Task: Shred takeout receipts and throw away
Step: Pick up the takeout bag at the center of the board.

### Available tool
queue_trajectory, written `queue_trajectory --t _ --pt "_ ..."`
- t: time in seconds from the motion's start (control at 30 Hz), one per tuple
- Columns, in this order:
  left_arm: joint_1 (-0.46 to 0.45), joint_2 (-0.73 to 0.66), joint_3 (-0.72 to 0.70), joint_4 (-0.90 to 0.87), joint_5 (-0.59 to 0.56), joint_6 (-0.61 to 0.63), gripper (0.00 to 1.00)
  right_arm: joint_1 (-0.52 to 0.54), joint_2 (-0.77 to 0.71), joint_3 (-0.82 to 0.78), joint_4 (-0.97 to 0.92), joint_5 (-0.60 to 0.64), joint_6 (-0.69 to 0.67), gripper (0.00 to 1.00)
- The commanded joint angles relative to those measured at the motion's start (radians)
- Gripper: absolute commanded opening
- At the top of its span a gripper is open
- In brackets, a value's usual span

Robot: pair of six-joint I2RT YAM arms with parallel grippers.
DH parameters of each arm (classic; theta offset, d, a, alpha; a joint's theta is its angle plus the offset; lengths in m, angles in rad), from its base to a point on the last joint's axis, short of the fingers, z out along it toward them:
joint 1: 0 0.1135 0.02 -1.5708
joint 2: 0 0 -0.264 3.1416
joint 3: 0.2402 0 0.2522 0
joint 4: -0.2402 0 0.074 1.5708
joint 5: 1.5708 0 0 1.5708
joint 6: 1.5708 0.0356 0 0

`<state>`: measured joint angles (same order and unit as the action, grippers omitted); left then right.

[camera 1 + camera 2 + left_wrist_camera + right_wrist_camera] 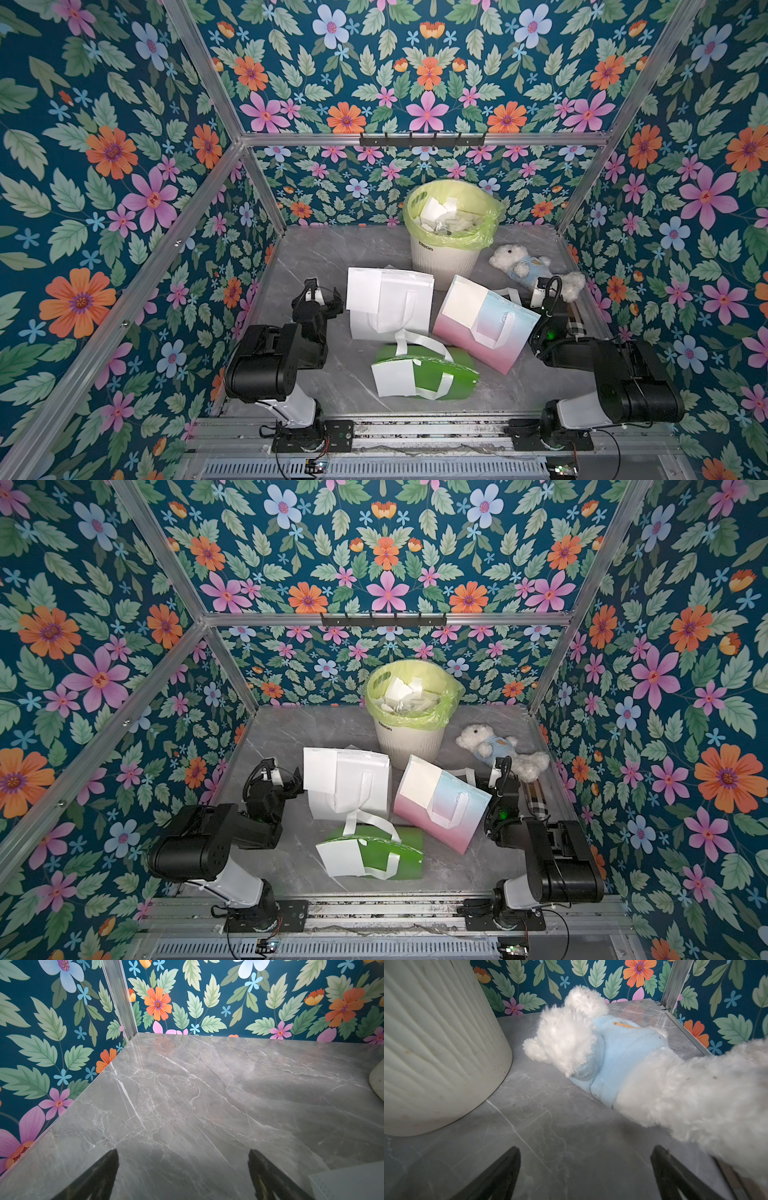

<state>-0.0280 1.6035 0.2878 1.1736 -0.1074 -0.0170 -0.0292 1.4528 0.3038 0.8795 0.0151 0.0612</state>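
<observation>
left hand (184,1176): fingers spread wide, nothing btwn them, over bare grey marble desk (207,1095). Left wrist cam adds only an edge of the white ribbed plastic bin (377,1082) and a dotted-weave corner that looks like the white fabric bag (349,1184).

right hand (585,1174): also wide open and empty, above the desk btwn the bin wall and a white plush bear in a light-blue top (612,1053). Fur is close to one finger; contact can't tell.

Takeout receipts (thin white paper sheets) show in top views only, not in either wrist cam:
- receipt A (363,289) on the white bag's corner next to the left hand
- receipt B (463,305) on the pink-to-blue gradient bag (503,357)
- receipt C (392,378) on the green bag (461,370), nearest the arm bases

All bags are mid-desk btwn the arms. Bin stands behind them at the back wall. Its yellow-green liner (461,237) and the white paper scraps (440,216) inside are seen from the top only.
</observation>
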Motion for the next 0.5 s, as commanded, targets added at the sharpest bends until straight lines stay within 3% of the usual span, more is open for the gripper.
queue_trajectory --t 0.0,0.13,0.27,0.4,0.47 --pt "0.000 0.000 0.003 0.037 -0.004 0.012 1.00 -0.001 -0.003 -0.004 0.051 0.020 -0.002 0.99" --pt "0.000 -0.001 0.004 0.036 -0.004 0.011 1.00 0.000 -0.101 -0.039 0.030 0.033 0.007 0.99" --pt "-0.001 -0.035 -0.019 0.057 0.015 0.027 1.00 0.000 -0.362 -0.032 -0.251 0.090 0.045 0.99" --pt "-0.007 -0.228 0.012 -0.182 -0.052 -0.007 0.99 0.000 -0.578 0.000 -0.499 0.172 0.058 0.99" --pt "-0.008 -0.346 0.054 -0.355 -0.114 -0.117 1.00 0.000 -0.674 0.012 -0.598 0.189 0.094 0.99"
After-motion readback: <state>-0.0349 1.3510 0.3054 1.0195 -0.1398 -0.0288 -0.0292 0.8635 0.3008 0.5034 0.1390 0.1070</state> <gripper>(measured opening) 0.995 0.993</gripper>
